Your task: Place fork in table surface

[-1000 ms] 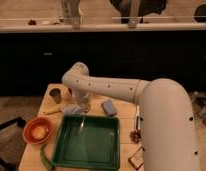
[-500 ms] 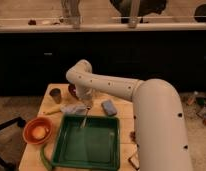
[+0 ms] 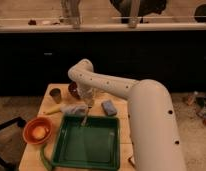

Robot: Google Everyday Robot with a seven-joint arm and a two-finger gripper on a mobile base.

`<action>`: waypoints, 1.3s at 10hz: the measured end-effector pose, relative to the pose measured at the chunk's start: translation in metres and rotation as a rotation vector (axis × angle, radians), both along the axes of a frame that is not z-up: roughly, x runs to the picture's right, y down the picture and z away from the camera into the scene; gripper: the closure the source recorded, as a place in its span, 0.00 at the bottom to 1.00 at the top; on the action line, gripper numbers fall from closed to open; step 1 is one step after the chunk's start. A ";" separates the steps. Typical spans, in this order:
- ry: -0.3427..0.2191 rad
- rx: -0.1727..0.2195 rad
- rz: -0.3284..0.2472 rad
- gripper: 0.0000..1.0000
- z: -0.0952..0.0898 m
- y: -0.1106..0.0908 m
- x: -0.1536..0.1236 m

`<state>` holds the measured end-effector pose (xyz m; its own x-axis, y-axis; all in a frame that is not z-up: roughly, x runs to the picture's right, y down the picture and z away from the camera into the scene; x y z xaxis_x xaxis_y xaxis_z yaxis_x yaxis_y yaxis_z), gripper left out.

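My gripper (image 3: pixel 88 105) hangs below the white arm, over the back edge of the green tray (image 3: pixel 108 150). It is shut on the top of the fork (image 3: pixel 85 119), a slim shiny piece that dangles tines-down above the tray's back left part. The tan wooden table surface (image 3: pixel 47 101) shows around the tray, mostly at the left and back. The arm hides part of the table's right side.
An orange bowl (image 3: pixel 38 131) sits left of the tray. A small grey cup (image 3: pixel 56 95) and a dark red bowl (image 3: pixel 73 90) stand at the back left. A pale cloth (image 3: pixel 73 109), a yellow item (image 3: pixel 52 110) and a blue sponge (image 3: pixel 109 107) lie behind the tray.
The gripper with the fork has shifted a little right and toward the tray's back edge; the fork hangs slightly higher over the tray.
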<state>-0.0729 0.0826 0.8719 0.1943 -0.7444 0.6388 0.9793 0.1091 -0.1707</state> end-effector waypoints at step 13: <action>0.204 0.016 0.183 1.00 0.006 -0.010 0.024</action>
